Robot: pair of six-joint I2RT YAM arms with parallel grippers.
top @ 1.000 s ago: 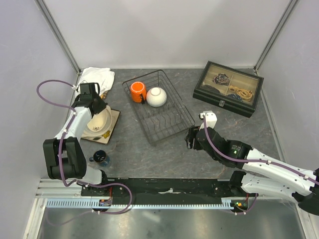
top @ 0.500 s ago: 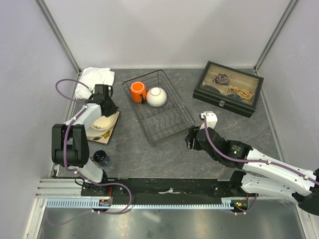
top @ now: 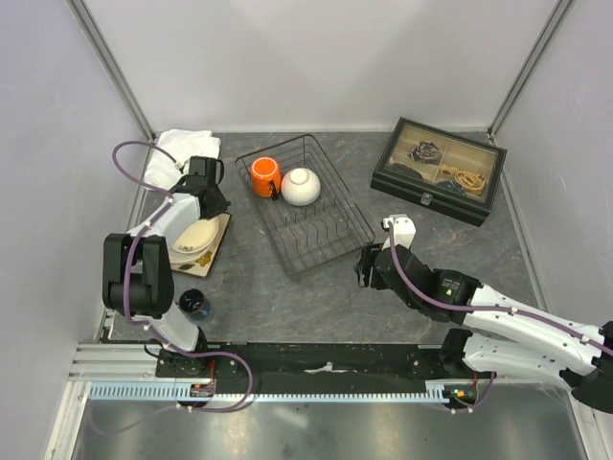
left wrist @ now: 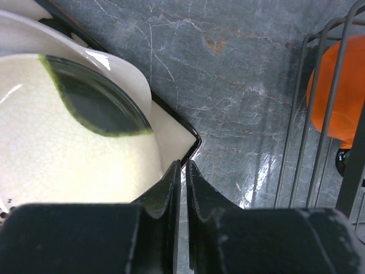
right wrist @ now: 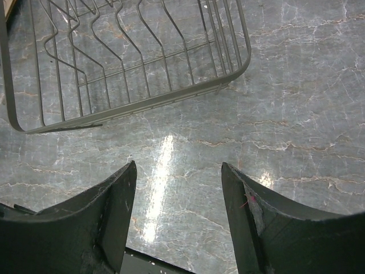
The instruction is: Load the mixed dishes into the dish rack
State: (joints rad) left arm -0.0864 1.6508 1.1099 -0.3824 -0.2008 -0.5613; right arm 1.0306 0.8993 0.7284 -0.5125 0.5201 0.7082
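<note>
Left end effector (left wrist: 183, 166): fingers pinched to a thin slit, nothing visible between them, tips just off the corner of the square plate (left wrist: 174, 134). The round cream plate (left wrist: 57, 171) lies on top of the square one, immediately left of the fingers in the wrist view. From the top camera the stacked dishes are on the side of the end effector toward the arm bases, and the dish rack (top: 316, 230) is to its right, near but not touching. Left arm is clearly the closer one to the plates. Right end effector (right wrist: 178, 165): wide open and empty, hanging over bare table (top: 287, 307) just beside the rack's near-right corner. The rack's long axis runs diagonally from far-left to near-right. The orange mug (top: 264, 175) and white bowl (top: 301, 186) sit side by side at its far end, and the upright prong slots in the near half hold nothing. My read: mug and bowl done, three stacked dishes and the dark blue cup left. The next grab needs the fingers spread and shifted onto the round plate's rim, then a carry right to the slots. The glass-lidded box (top: 421, 196) at far right has small odds and ends in its compartments, too small to identify.
</note>
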